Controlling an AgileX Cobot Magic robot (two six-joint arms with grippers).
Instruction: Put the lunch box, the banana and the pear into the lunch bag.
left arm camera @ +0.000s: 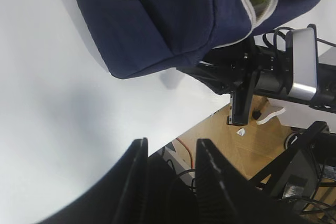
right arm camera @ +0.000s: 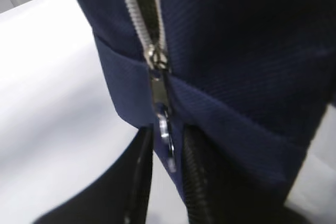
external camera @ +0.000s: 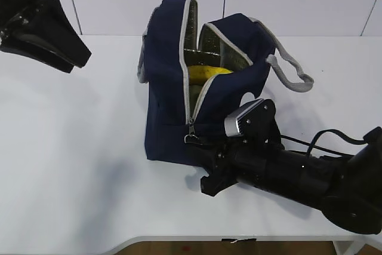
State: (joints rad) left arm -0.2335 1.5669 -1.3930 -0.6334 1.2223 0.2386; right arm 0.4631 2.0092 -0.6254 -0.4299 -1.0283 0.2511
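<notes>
The navy lunch bag is standing mid-table, gaping open, something yellow, the banana, showing inside. The right gripper is parted around its zipper ring; the left gripper is hanging slightly parted, empty.

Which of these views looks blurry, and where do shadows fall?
Right wrist view: soft and out of focus, zipper pull smeared against the lunch bag. Left wrist view: the jaws up close are blurred. Exterior view: sharper, faint shadow on the table beside the bag.
</notes>
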